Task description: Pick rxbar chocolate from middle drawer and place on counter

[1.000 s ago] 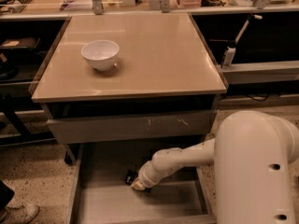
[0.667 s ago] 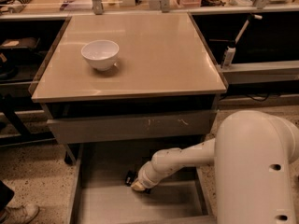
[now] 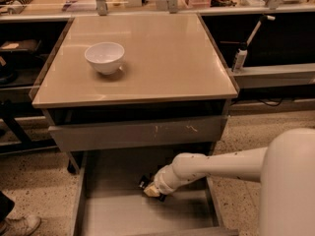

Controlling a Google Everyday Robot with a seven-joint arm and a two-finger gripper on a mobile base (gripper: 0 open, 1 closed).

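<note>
The middle drawer (image 3: 113,215) is pulled open below the counter (image 3: 147,53), and its grey floor shows. My white arm reaches from the right down into the drawer. My gripper (image 3: 150,188) sits low at the drawer's back middle, right on a small black object (image 3: 144,183) that looks like the rxbar chocolate. Only its two dark ends show on either side of the gripper's tip. The beige counter top holds a white bowl (image 3: 105,57).
A grey drawer front with pale scuff marks (image 3: 138,132) sits above the open drawer. Dark side shelves flank the counter, and a white bottle (image 3: 239,59) stands on the right one. A shoe (image 3: 19,225) shows at the bottom left on the speckled floor.
</note>
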